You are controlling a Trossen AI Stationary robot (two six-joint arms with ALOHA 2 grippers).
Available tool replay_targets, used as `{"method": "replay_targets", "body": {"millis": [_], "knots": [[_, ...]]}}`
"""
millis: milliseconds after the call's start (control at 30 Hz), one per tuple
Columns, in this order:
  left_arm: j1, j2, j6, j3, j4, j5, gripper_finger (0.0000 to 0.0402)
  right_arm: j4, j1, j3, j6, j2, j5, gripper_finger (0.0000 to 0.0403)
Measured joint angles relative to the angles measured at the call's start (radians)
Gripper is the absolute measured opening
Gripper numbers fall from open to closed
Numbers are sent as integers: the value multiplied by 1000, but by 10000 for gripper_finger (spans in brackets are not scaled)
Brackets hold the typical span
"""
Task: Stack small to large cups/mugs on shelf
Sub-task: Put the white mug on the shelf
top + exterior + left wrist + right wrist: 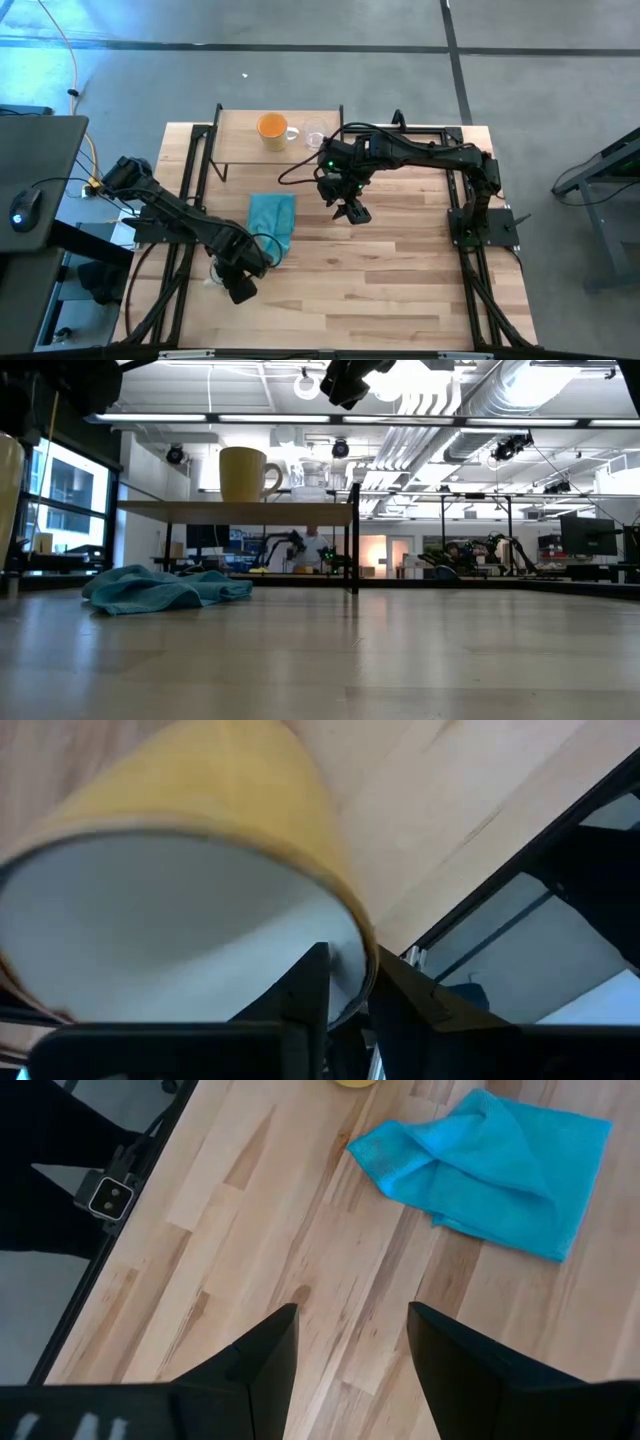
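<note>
Left wrist view: left claw (345, 995) fingers straddle cream mug (190, 890) rim, clamped or loosening unclear; high view: shelf (240, 140) beyond teal cloth (272, 222). Right claw (352, 210) apart, nearer shelf.

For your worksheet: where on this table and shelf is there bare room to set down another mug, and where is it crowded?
Free: the shelf left of the orange mug; the tabletop right of the cloth, below the right gripper. Crowded: the shelf's right end by the glass; the table's left edge around the left gripper and cream mug.
</note>
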State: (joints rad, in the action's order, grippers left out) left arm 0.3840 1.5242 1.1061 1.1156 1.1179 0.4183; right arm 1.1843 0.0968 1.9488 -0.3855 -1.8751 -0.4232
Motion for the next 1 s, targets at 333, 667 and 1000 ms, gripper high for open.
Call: {"method": "replay_targets", "body": {"millis": [333, 667, 1000], "knots": [[0, 0, -1, 0, -15, -52, 37, 0, 3, 0, -5, 0, -2, 181], [2, 0, -3, 0, -20, -131, 53, 1, 3, 0, 0, 0, -4, 181], [2, 0, -2, 0, -20, -207, 73, 3, 3, 0, 0, 0, -4, 181]]}}
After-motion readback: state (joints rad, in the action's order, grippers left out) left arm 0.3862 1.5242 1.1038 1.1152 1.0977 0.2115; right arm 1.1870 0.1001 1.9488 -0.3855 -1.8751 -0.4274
